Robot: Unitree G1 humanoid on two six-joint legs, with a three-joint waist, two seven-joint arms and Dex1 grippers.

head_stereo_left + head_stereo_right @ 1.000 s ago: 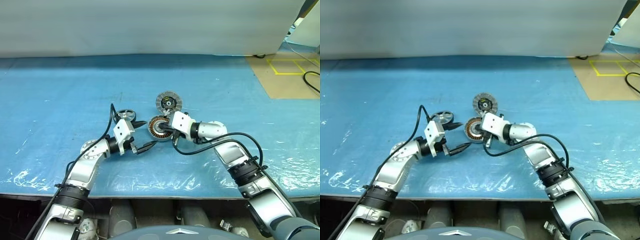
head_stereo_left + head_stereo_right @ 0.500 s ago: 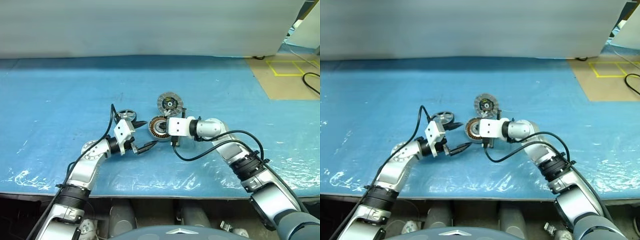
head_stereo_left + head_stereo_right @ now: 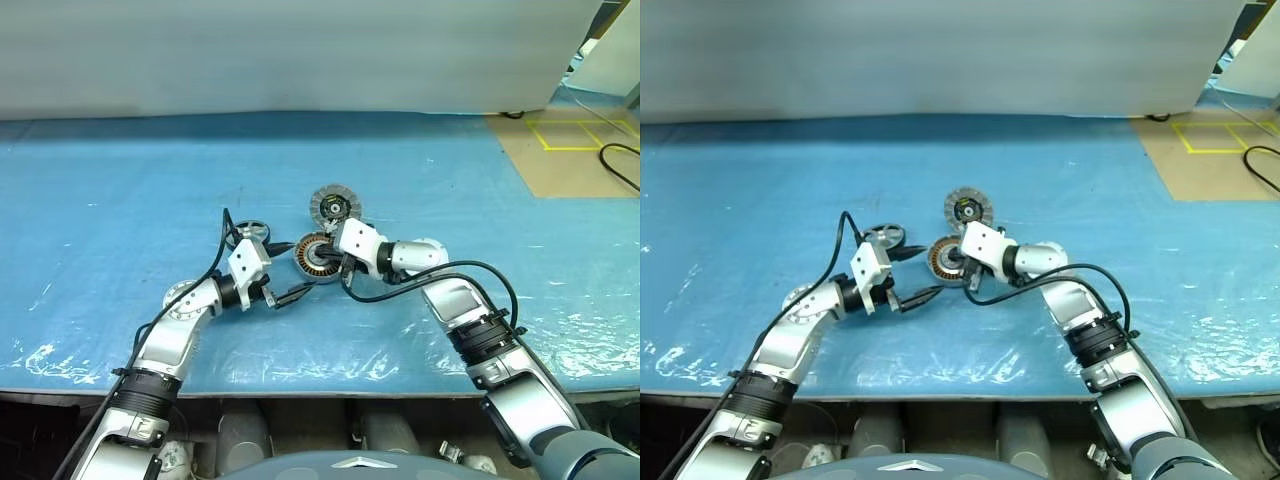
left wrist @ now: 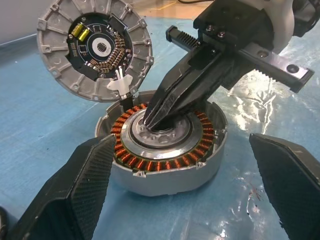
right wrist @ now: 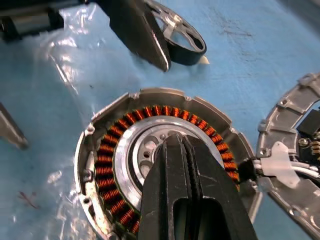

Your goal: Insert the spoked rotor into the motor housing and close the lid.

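Right end effector closed, empty, tips on the centre hub of the motor housing. Left end effector spread wide, empty, just left of the housing. Spoked rotor flat on the blue counter, beside the left end effector's far finger. Lid right behind the housing.

Left wrist view: right end effector pressed shut into the hub inside the copper windings; lid tilted up at the housing's rim, wired to it.

Right wrist view: closed tips at the hub; rotor beyond the housing.
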